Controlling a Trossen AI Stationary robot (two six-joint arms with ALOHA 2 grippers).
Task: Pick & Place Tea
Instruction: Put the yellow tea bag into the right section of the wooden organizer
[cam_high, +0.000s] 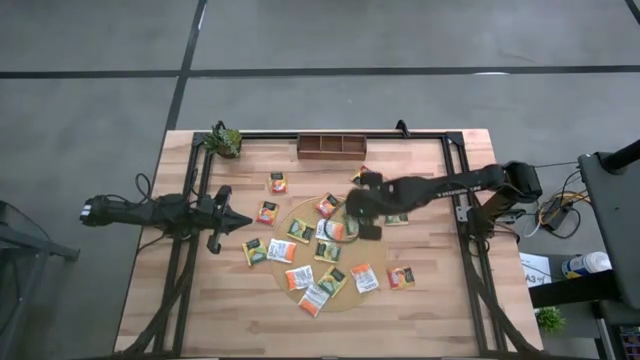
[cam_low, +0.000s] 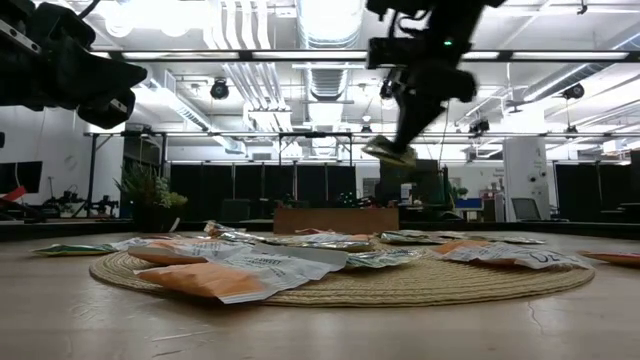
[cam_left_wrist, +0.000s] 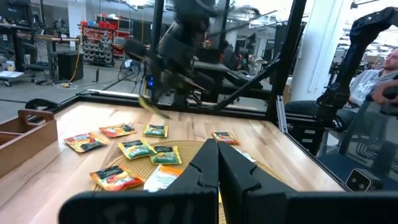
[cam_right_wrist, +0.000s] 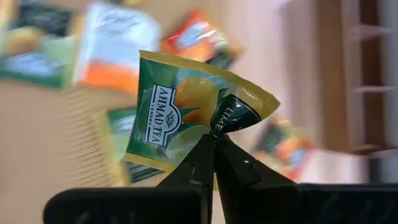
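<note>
Wooden worktop (cam_high: 420, 300) carries a round woven mat (cam_high: 372, 292) strewn with tea sachets (cam_high: 300, 277). At the left, the left end effector (cam_high: 240, 222) waits beside the mat, its fingers pressed together on nothing. Toward the right, the right end effector (cam_right_wrist: 214, 149) hangs above the mat's far side, fingers pinched tight on a green and yellow sachet (cam_right_wrist: 186, 118), lifted clear of the others and crumpled at the grip. A brown compartment tray (cam_high: 333, 146) sits at the far edge.
</note>
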